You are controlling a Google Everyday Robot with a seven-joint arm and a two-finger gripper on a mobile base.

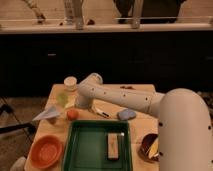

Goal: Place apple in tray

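- The wooden tabletop [142, 126] carries everything.
- The white arm [125, 100] reaches across it from 4 o'clock towards 10 o'clock.
- The dark-green tray [85, 150] sits at the near edge, with a small block [113, 146] inside.
- An orange bowl [46, 150] lies at the tray's 9 o'clock.
- The pincer [80, 103] hangs at the apple's 12 o'clock; wide or narrow cannot be told.
- The apple [73, 114] rests on the tabletop, just outside the tray's 11 o'clock corner.
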